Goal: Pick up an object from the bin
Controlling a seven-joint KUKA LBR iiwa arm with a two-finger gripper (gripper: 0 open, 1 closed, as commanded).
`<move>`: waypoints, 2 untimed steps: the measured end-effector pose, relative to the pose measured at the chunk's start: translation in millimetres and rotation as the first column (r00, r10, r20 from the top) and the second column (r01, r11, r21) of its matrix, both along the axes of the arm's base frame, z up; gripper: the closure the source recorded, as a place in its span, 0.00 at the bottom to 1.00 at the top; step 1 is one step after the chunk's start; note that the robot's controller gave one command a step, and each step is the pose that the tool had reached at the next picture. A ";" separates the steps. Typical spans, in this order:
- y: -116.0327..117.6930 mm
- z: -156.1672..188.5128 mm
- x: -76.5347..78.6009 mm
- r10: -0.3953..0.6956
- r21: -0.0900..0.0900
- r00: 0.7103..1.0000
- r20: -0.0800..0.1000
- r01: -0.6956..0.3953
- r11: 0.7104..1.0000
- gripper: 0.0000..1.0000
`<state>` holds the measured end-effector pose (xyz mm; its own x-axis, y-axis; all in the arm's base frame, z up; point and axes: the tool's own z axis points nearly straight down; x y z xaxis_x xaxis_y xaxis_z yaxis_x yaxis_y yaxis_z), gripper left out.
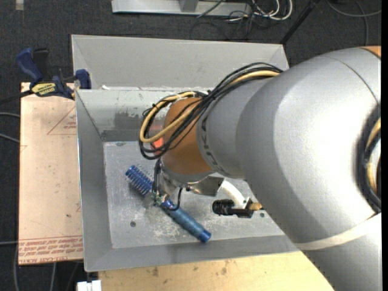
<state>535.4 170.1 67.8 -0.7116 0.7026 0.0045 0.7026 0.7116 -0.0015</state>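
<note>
The gripper (161, 197) sits low on the blue brush's (191, 224) narrow neck, probably the easiest hold; whether it is clamped I cannot tell.

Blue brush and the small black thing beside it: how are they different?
The blue brush is longer than the black thing. The blue brush lies slanted across the bin floor; the black thing lies nearly level in the view. The gripper is over the blue brush's middle, while the black thing lies clear of it. Both rest on the floor.
</note>
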 end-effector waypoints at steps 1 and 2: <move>0.8 82.6 1.7 0.004 0.000 1.000 0.010 -0.004 1.000 1.00; 1.3 130.3 2.7 0.008 0.000 1.000 0.009 -0.008 1.000 1.00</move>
